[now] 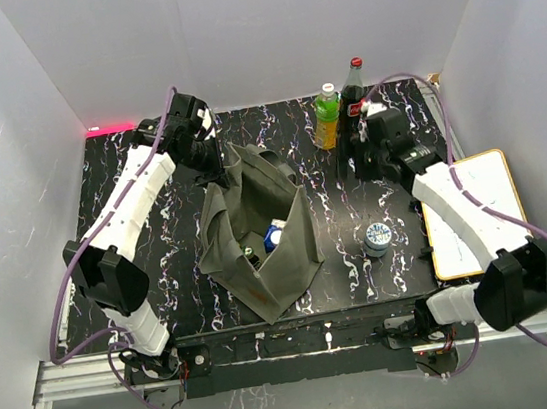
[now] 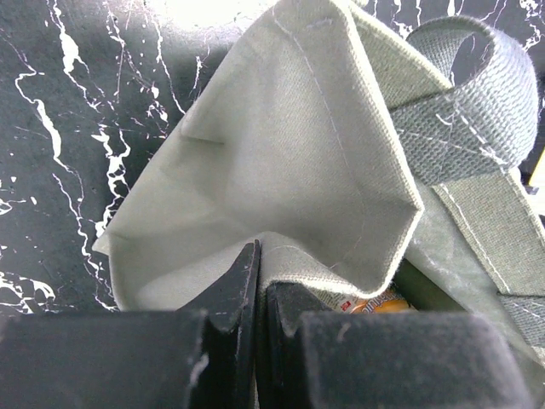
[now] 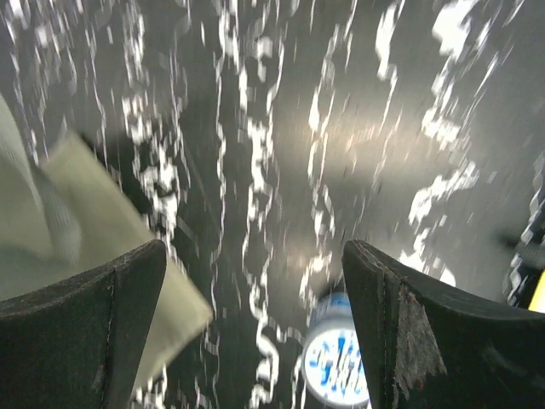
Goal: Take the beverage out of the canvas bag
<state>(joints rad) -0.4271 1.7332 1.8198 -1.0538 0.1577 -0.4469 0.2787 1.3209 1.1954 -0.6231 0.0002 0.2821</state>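
The left tool (image 2: 260, 264) is clamped together on the rim of the canvas bag (image 1: 286, 258), which stands open mid-surface (image 1: 182, 277). The right tool (image 3: 255, 256), fingers spread apart and holding nothing, hovers clear of a blue-and-white beverage (image 1: 377, 239) standing right of the bag.

Left tool (image 2: 262, 268) clamped shut; right tool (image 3: 254, 247) spread wide, aimed downward.

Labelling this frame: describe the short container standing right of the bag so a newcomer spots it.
Find the olive-grey canvas bag mid-table on the black marbled tabletop. To its right, before the white board, stands a short round blue-and-white container. Unlike the tall yellow-green bottle and red-capped dark bottle at the back, it is squat.
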